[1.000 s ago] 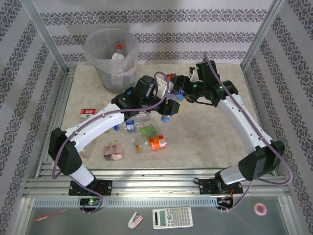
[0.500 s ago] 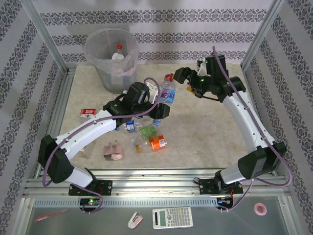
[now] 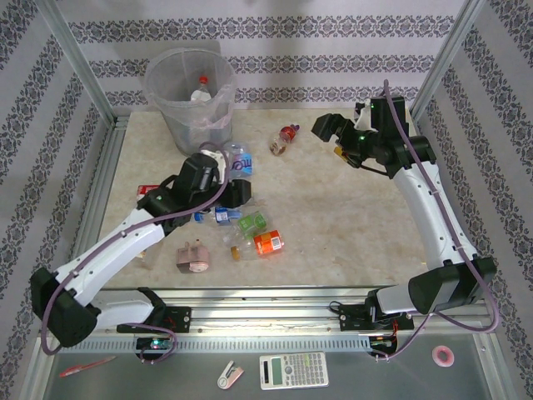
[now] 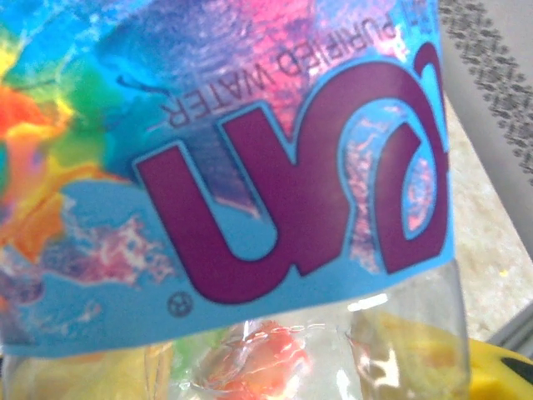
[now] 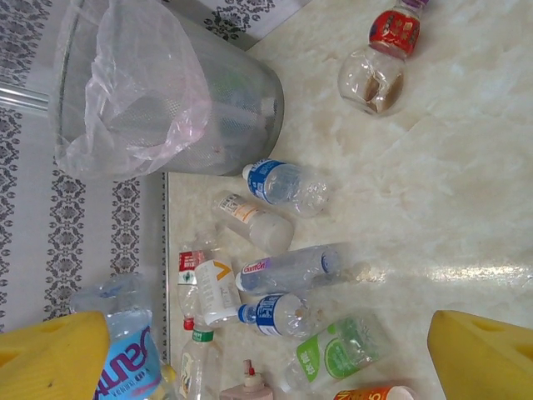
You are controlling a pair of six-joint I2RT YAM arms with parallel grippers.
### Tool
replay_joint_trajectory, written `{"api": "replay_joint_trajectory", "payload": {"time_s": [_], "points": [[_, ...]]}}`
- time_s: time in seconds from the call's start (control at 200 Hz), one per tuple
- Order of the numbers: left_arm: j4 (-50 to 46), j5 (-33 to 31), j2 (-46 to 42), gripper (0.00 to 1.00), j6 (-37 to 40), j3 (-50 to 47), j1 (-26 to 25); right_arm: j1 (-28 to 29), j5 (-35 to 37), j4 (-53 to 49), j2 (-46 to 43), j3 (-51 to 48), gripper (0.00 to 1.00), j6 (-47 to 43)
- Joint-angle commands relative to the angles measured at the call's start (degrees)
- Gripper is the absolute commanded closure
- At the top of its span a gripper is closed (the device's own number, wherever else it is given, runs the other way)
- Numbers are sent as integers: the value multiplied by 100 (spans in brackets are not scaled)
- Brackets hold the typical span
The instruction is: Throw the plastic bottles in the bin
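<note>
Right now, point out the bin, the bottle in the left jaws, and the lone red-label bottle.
bin (image 3: 172,112), top external view, grey side wall.
held water bottle (image 4: 250,192), left wrist view, its printed label.
red-label bottle (image 5: 393,30), right wrist view, red label.

- The desk (image 3: 358,225) top looks like pale marbled stone or laminate. It is smooth and glossy, and light glares off it in the right wrist view.
- The bin (image 3: 185,108) is translucent grey-white plastic. Its liner bag (image 5: 137,100) is thin clear film, crinkled and shiny.
- The held bottle (image 4: 250,167) in the left claw (image 3: 226,167) is thin clear plastic with a glossy, wrinkled printed film label.
- The loose plastic bottles (image 3: 250,227) on the desk are clear, dented plastic with shiny labels.
- The fingers (image 5: 487,354) of the right claw (image 3: 326,129) are matt yellow plastic.
- The arm shells (image 3: 125,242) are smooth white plastic with a slight sheen.
- The frame posts (image 3: 83,75) are silver grooved metal.
</note>
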Motion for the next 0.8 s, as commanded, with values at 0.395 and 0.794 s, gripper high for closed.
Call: {"api": "replay_joint_trajectory", "payload": {"time_s": [0.395,0.794], "points": [[-2107,-1158,-1085,51,-1124,-482,985,-31,-238,-62,80,-159,2,-268],[-1976,-453,723,51,-47,2335,2238,-34,-246,-35,135,-190,2,-295]]}}
